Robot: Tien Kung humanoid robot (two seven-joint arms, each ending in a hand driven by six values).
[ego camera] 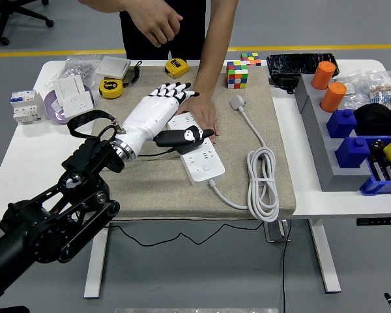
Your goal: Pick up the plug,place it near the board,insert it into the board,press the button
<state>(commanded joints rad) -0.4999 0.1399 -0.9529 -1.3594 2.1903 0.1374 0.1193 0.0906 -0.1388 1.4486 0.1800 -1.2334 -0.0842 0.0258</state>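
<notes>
The white power strip, the board (202, 156), lies slantwise on the beige mat (143, 176). A person's hand (205, 116) presses flat on its far end. The grey-white plug (237, 102) lies loose on the mat to the right of that hand, and its cable runs down to a coil (263, 182). My left hand (176, 111), white with black joints, hovers over the strip's far left end. Its fingers (173, 91) are spread and hold nothing, and its thumb (190, 135) juts over the strip. The person's other hand (158, 23) is lifted above the table's far edge.
A Rubik's cube (236, 74) and two yellow tape measures (111, 88) (176, 67) sit at the mat's far edge. A wall socket in a purple bowl (70, 99) is far left. A grey tray (319, 147), orange cylinders (324, 75) and blue blocks (342, 122) crowd the right.
</notes>
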